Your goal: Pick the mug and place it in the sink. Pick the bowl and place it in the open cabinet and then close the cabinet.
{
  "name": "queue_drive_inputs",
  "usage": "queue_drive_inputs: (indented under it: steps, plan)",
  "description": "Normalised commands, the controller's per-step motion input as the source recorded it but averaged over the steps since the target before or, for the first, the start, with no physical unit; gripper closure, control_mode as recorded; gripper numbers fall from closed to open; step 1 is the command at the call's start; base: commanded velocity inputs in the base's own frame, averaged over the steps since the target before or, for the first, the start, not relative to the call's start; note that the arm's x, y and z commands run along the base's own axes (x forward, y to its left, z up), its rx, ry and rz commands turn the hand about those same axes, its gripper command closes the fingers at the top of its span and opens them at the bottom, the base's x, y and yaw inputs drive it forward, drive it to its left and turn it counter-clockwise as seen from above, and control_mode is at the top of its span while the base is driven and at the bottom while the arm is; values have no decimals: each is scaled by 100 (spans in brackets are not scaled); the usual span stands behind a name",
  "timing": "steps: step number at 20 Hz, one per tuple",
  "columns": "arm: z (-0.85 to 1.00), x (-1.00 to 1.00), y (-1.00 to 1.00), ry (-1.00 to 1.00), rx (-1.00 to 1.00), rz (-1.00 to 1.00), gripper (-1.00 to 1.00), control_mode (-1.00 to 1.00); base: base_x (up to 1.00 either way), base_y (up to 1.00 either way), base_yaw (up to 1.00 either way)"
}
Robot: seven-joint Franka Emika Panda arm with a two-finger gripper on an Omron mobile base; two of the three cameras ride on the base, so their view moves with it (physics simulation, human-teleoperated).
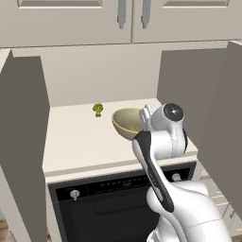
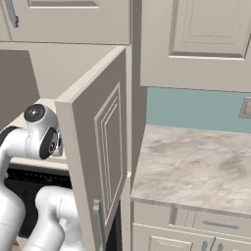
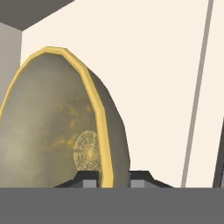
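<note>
Gripper (image 3: 113, 177) clamped on the rim of the bowl (image 1: 126, 123), one dark fingertip (image 3: 87, 179) inside the rim, the other outside; rim seen passing straight between the two in the hand view; jaws nearly together, with only the bowl's wall between them. Bowl held over the shelf of the open cabinet (image 1: 75, 142), tilted, its olive-tan hollow turned upward; paler yellow rim (image 3: 94, 100) and a faint round pattern at the bottom of the hollow visible from the hand camera. Whether the bowl touched the shelf or hung just above it: could not be told. Small green broccoli-like item (image 1: 98, 110) stood on the same shelf, to the left of the bowl and nearer the back wall, apart from the bowl. Both tall doors of the cabinet stood wide open; right door (image 2: 98, 147) seen at a slant from the right base view, raised panel facing the marble counter (image 2: 196, 166). Black oven (image 1: 108, 203) directly below the cabinet shelf, control panel and knobs along its top. Shorter cream cabinets with metal handles (image 1: 122, 14) directly above the open cabinet, shut. Arm rose in front of the oven, wrist bent in toward the shelf at the bowl's right.
</note>
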Motion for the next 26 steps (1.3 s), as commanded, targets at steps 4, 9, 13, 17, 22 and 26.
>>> queue_drive_inputs:
  steps: [4, 9, 13, 17, 22, 26]
  plan:
    - [-20, 14, 0, -3, 0, 0, 100, -100, 0, 0, 0]
    - [-27, 23, 1, -1, 0, 0, 100, -100, 0, 0, 0]
    - [-24, 25, 4, 0, 0, 0, 100, -100, 0, 0, 0]
    - [-15, 20, 9, -1, 0, 0, 100, -100, 0, 0, 0]
    - [-13, 24, 11, 0, 0, 0, 100, -100, 0, 0, 0]
    - [-6, 24, 18, 0, 0, 0, -100, -100, 0, 0, 0]
